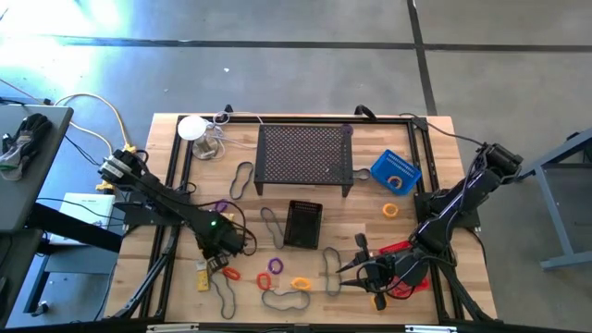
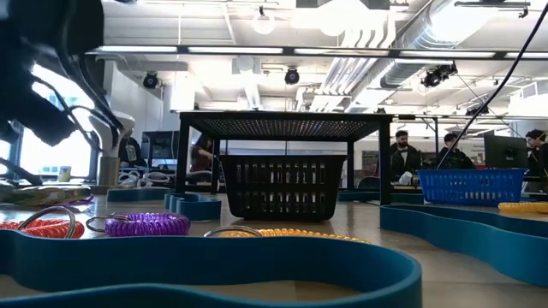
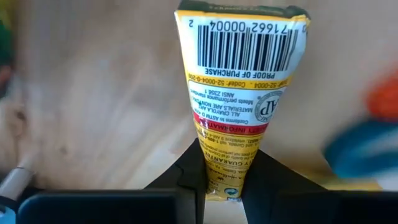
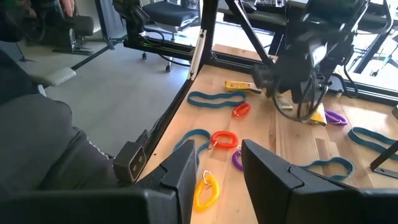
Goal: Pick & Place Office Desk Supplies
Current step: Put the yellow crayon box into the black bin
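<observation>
The step in hand is a pick on the left side. In the left wrist view the left gripper [image 3: 222, 180] has its two dark fingers pinched on the end of a yellow packet [image 3: 239, 87], barcode end pointing away, with the wooden table [image 3: 93, 112] behind it. From above, that gripper [image 1: 218, 252] sits low over the table's front left part, among coiled rings, and a second yellow packet [image 1: 202, 278] lies just beside it nearer the front edge.

The right gripper [image 4: 214, 177] rests near the front right of the table with its fingers apart and nothing between them; it looks across at an orange ring [image 4: 224, 139] and a yellow ring [image 4: 207, 190].

Judging by the layout, the next move is a lift clear of the table and a carry toward one of the containers, perhaps the black mesh basket [image 1: 303, 224] at mid-table. The grip is only on the packet's end, so it may swing or slip; a slow, level lift seems wise.
</observation>
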### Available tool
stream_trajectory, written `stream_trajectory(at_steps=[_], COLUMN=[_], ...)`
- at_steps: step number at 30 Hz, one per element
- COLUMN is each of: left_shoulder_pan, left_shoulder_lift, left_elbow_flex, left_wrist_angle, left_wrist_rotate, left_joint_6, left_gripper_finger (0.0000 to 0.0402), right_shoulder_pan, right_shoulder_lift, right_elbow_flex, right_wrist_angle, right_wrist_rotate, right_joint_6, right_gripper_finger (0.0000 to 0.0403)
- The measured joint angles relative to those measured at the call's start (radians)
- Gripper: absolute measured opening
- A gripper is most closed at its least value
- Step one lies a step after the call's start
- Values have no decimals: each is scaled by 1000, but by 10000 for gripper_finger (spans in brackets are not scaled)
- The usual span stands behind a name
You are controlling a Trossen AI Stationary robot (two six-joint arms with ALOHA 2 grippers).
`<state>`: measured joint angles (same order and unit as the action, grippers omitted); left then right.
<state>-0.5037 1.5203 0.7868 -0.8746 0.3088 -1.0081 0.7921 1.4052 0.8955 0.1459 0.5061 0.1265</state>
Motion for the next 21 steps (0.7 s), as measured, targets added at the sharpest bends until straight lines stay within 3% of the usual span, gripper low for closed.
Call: stream_trajectory(at_steps=[7, 11, 15, 21], left_shoulder_pan=[28, 65, 105, 161], left_shoulder_lift=[-161, -251, -274, -214], left_elbow_flex=[16, 19, 19, 20], left_wrist_angle=[100, 344, 623, 894], left_wrist_rotate=[-6, -89, -204, -211], left_joint_6=[78, 170, 167, 190], left_gripper_finger=[59, 60, 63, 64], right_shoulder_pan=[0, 0, 0, 0], right_shoulder_lift=[0, 0, 0, 0], right_elbow_flex=[0, 0, 0, -1], right_wrist_angle=[0, 0, 14, 18], right_wrist_rotate=[-61, -69, -61, -61], right_joint_6=[0, -12, -16, -18], right_gripper_finger=[116, 116, 113, 102])
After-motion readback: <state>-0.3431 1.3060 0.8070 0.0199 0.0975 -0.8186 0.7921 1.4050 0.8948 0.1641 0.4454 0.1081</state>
